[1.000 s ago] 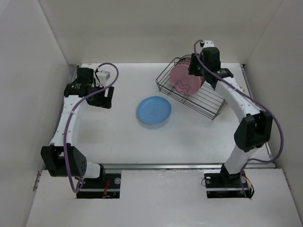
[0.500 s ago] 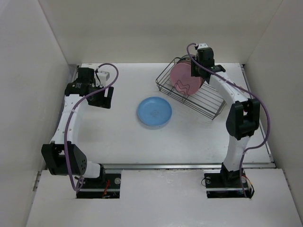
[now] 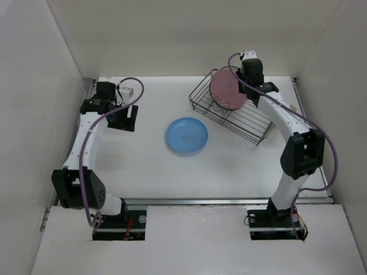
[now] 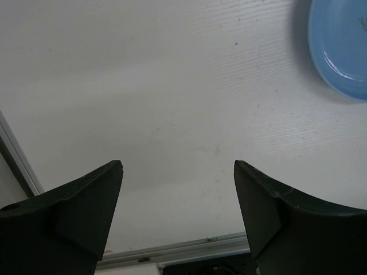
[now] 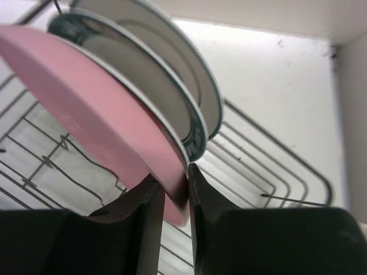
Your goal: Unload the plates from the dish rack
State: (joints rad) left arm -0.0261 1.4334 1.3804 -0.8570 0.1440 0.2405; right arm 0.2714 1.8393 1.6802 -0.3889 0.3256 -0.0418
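In the dark wire dish rack (image 3: pixel 243 123) at the back right, a pink plate (image 3: pixel 227 89) stands on edge. My right gripper (image 3: pixel 245 87) is shut on its rim. The right wrist view shows the two fingers pinching the pink plate (image 5: pixel 86 97) at its edge, gripper (image 5: pixel 173 179). Right behind it stand two white plates with dark rims (image 5: pixel 146 77) (image 5: pixel 178 54). A light blue plate (image 3: pixel 187 136) lies flat on the table in the middle. My left gripper (image 3: pixel 123 119) hangs open over bare table to its left, nothing between its fingers (image 4: pixel 178 167).
White walls close in the table on the left, back and right. The rack's wire floor (image 5: pixel 269 166) stretches out to the right of the plates. The blue plate's edge (image 4: pixel 344 46) shows at the top right of the left wrist view, and the table's metal edge strip (image 4: pixel 172 252) runs below the fingers.
My right gripper has closed onto the pink plate's rim. The pink plate has shifted slightly in the rack. The left arm has barely shifted.
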